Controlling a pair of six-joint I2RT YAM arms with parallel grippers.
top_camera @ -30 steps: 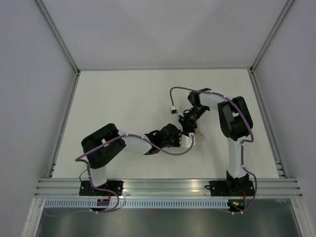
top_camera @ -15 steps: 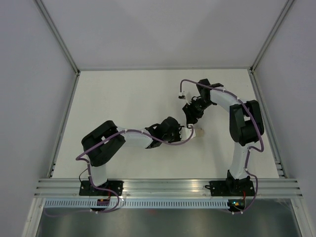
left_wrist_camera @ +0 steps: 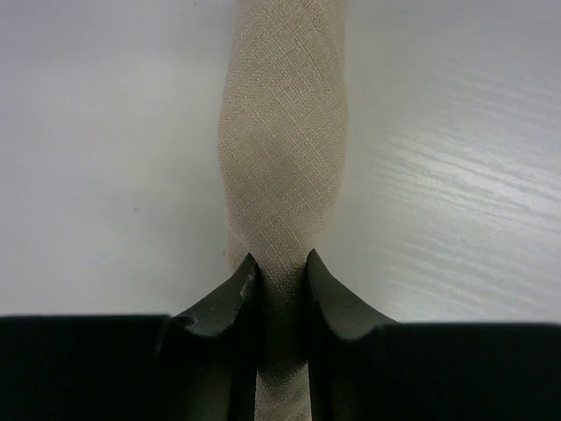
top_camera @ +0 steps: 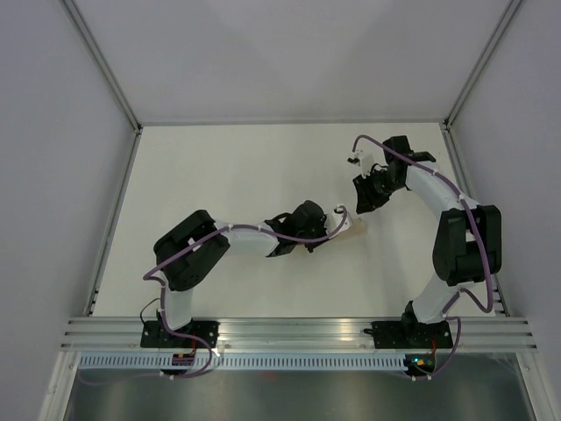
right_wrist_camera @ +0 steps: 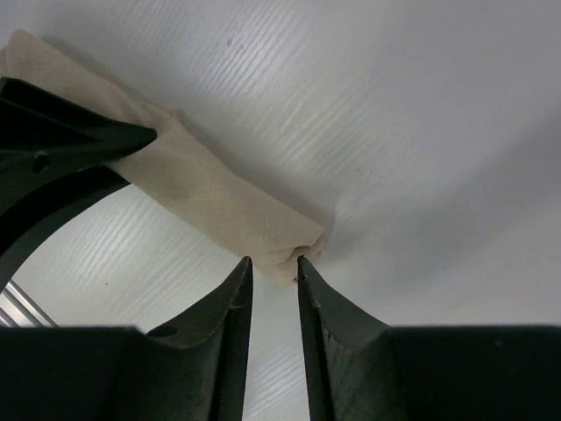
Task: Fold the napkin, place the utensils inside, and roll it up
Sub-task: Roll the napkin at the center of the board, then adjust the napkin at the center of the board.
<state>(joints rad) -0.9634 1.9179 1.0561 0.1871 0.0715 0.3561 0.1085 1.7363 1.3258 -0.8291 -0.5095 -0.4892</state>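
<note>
The napkin [top_camera: 351, 227] is a tight beige roll lying on the white table. My left gripper [top_camera: 333, 230] is shut on the middle of it; in the left wrist view the roll [left_wrist_camera: 282, 149] runs away from the gripper [left_wrist_camera: 280, 267], pinched between the jaws. My right gripper [top_camera: 364, 200] is up and to the right of the roll, apart from it. In the right wrist view its jaws stand slightly open and empty [right_wrist_camera: 273, 265], just short of one end of the roll. The fork is hidden.
The left gripper's dark fingers [right_wrist_camera: 61, 140] show at the left of the right wrist view. Grey walls enclose the white table [top_camera: 228, 175] on three sides, and an aluminium rail [top_camera: 298, 329] runs along the near edge.
My right arm has swung up and to the right, away from the roll. My left gripper has moved slightly up and right, still holding the roll.
</note>
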